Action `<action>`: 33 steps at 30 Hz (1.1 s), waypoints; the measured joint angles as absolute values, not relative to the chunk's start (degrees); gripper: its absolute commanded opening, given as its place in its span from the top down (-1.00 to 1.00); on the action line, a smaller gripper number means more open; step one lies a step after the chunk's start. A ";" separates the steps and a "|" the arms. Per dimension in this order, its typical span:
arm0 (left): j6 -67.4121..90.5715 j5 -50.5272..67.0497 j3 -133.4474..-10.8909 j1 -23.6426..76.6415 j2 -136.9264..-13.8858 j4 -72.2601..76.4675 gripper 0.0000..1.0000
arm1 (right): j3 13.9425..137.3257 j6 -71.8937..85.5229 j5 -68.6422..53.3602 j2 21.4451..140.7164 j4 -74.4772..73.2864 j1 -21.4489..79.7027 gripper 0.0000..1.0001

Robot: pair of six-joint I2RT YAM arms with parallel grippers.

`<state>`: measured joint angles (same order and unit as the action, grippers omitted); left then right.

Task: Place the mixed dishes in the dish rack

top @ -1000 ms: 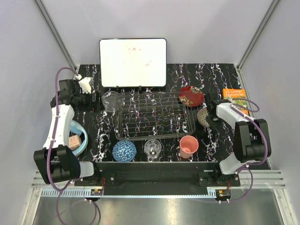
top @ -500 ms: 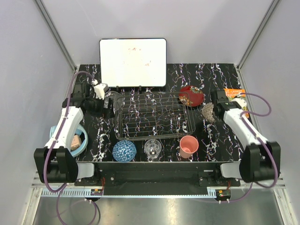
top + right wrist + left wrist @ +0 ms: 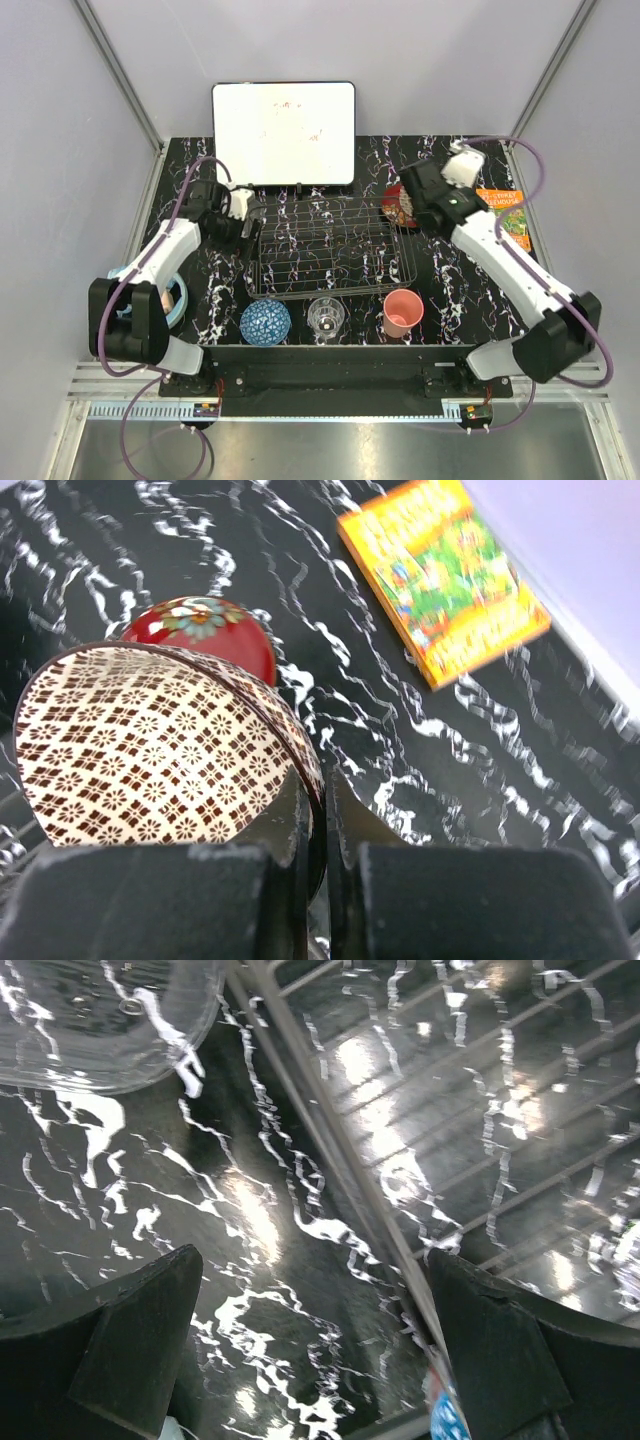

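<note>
1 beige bowl (image 3: 150, 745), brown diamond lattice

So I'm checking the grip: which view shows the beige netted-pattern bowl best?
Right wrist: the beige netted-pattern bowl shows large, its rim pinched by the right gripper. In top external the right arm mostly hides it; left wrist shows none of it.

The dish rack (image 3: 330, 250) lies open from above; blue mosaic bowl (image 3: 265, 322), clear glass tumbler (image 3: 326, 316) and pink plastic cup (image 3: 403, 312) line its near side, the whiteboard (image 3: 284, 133) walls the far side
</note>
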<state>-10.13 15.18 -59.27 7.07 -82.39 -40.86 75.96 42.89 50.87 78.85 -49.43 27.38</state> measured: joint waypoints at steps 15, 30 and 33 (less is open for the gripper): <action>-12.47 10.46 -59.02 8.62 -82.76 -37.87 -0.87 | 85.86 27.09 74.61 101.49 -50.89 42.46 1.00; -15.31 4.99 -63.59 9.43 -76.73 -42.39 -0.98 | 86.06 24.73 78.96 107.20 -51.03 48.66 1.00; -17.02 4.60 -66.22 9.76 -70.08 -45.43 -0.98 | 86.06 26.35 78.54 107.98 -52.34 48.97 0.99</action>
